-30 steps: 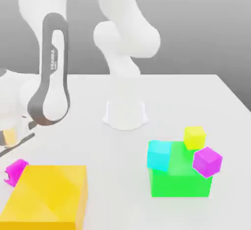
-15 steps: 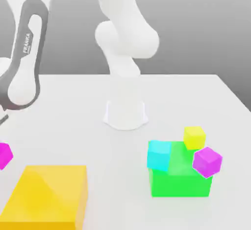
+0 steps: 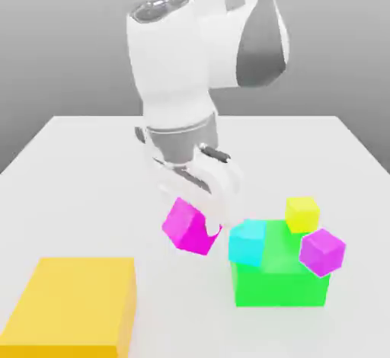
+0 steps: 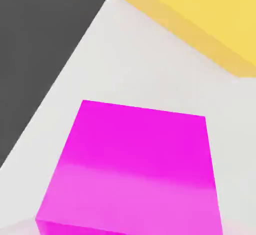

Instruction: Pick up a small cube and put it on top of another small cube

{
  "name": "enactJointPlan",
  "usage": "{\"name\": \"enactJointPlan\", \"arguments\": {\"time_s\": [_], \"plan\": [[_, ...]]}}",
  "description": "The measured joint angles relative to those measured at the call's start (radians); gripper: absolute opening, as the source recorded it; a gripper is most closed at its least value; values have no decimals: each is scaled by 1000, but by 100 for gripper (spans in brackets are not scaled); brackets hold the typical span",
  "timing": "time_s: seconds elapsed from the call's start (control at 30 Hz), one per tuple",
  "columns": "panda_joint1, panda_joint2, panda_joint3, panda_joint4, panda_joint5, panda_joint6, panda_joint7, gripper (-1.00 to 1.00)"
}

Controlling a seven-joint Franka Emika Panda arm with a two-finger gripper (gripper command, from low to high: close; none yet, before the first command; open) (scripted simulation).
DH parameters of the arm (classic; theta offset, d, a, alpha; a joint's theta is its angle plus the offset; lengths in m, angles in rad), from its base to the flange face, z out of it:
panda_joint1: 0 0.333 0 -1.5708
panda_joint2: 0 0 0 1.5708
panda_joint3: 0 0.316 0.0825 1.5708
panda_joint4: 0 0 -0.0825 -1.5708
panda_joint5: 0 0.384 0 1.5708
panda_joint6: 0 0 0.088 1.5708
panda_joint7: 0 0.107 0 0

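Gripper [image 3: 199,213] clenched on the small magenta cube [image 3: 188,227], held tilted in the air above the white table [image 3: 84,189], just beside the cyan cube [image 3: 247,242] on the exterior view's left. Landmark = green block [image 3: 280,276]: cyan cube at its near-left top corner, small yellow cube [image 3: 302,213] behind it, violet cube [image 3: 322,251] at its right edge. Big yellow block [image 3: 72,303] well apart, to its left. Hand view: magenta cube [image 4: 135,166] close up, yellow block [image 4: 200,14] beyond

We see the yellow block [image 3: 72,303] cut off by the exterior view's lower edge, the green block [image 3: 278,276] partly hidden behind the cyan cube [image 3: 247,242] and purple cube [image 3: 321,251].
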Motion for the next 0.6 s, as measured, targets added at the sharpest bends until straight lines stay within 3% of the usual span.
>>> {"name": "enactJointPlan", "arguments": {"time_s": [0.3, 0.5, 0.53, 0.6], "plan": [[305, -300, 221, -180, 85, -84, 71, -100], [287, -149, 319, -242, 97, 135, 102, -100], [283, -124, 330, -248, 98, 165, 105, 100], [283, -124, 330, -248, 98, 165, 105, 100]]}}
